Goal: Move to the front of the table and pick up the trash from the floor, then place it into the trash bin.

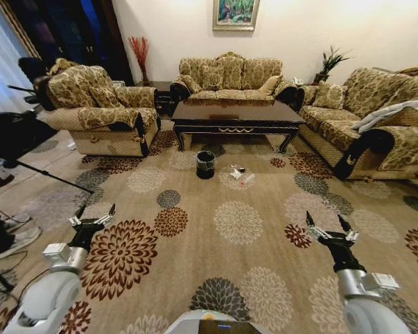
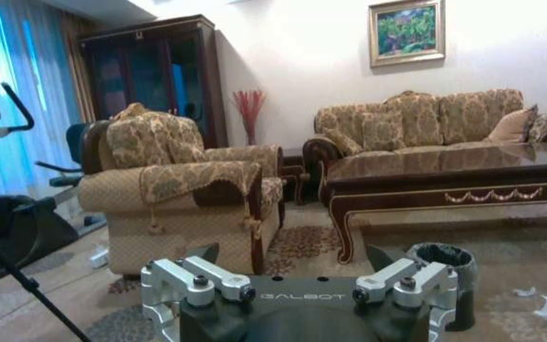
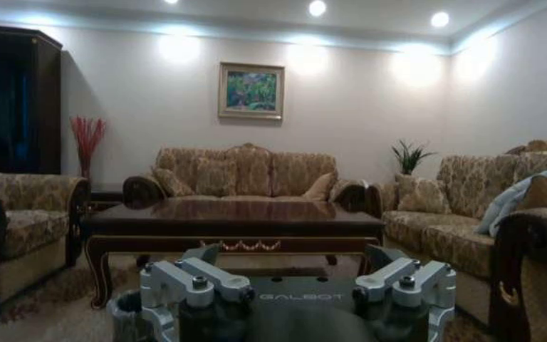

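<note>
Both end effectors, left (image 1: 93, 217) & right (image 1: 329, 224), spread open over wide carpet (image 1: 237, 223), trash (image 1: 238, 174) near table (image 1: 233, 113) front edge.

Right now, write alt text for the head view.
Two open claws, left and right, hover over a flowered carpet, well short of a dark coffee table. Before the table stand a small black bin and scattered litter; sofas surround it.

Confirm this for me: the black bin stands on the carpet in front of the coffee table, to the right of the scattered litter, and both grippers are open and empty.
Not quite. In the head view the bin stands to the left of the litter, not the right. The rest holds: it is on the carpet in front of the coffee table, and the left gripper and right gripper are open and empty.
</note>
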### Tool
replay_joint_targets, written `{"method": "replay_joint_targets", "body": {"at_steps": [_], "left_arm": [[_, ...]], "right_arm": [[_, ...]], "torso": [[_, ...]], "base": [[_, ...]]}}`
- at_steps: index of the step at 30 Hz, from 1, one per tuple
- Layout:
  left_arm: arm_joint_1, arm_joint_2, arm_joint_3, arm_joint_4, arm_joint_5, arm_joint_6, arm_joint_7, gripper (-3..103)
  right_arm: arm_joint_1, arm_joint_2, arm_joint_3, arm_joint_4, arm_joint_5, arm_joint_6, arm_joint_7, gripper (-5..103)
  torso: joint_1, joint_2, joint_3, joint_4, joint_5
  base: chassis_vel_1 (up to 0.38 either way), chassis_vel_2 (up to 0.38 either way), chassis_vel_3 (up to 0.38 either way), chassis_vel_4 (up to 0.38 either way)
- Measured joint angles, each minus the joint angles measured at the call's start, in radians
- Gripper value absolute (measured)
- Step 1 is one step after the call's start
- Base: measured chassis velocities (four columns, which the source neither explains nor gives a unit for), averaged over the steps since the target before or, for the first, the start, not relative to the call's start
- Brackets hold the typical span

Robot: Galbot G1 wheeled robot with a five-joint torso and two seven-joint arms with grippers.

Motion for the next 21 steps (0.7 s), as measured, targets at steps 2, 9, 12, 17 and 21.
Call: {"method": "replay_joint_targets", "body": {"at_steps": [2, 9, 12, 17, 21], "left_arm": [[-0.001, 0.001, 0.0, 0.005, 0.001, -0.002, 0.0, 100], [0.004, 0.018, 0.001, -0.014, -0.023, 0.01, 0.019, 100], [0.024, 0.03, 0.004, -0.036, -0.047, 0.01, 0.054, 100], [0.064, 0.052, 0.004, -0.078, -0.127, 0.016, 0.109, 100], [0.083, 0.059, 0.008, -0.09, -0.176, 0.022, 0.13, 100]], "right_arm": [[-0.005, 0.003, -0.003, -0.003, -0.008, 0.005, -0.004, 100], [-0.01, 0.007, -0.02, -0.02, -0.025, 0.015, -0.015, 100], [-0.014, 0.009, -0.034, -0.026, -0.028, 0.019, -0.023, 100], [-0.019, 0.01, -0.061, -0.032, -0.045, 0.024, -0.023, 100], [-0.015, 0.006, -0.069, -0.031, -0.044, 0.025, -0.017, 100]], "torso": [[-0.007, -0.016, -0.009, 0.0, 0.0], [-0.022, -0.05, -0.029, -0.0001, 0.0], [-0.028, -0.065, -0.037, 0.0, 0.0], [-0.038, -0.088, -0.05, -0.0001, 0.0001], [-0.045, -0.104, -0.059, 0.0, 0.0001]], "base": [[0.0, 0.0, 0.0, 0.0], [0.0, 0.0, 0.0, 0.0], [0.0, 0.0, 0.0, 0.0], [0.0, 0.0, 0.0, 0.0], [0.0, 0.0, 0.0, 0.0]]}}
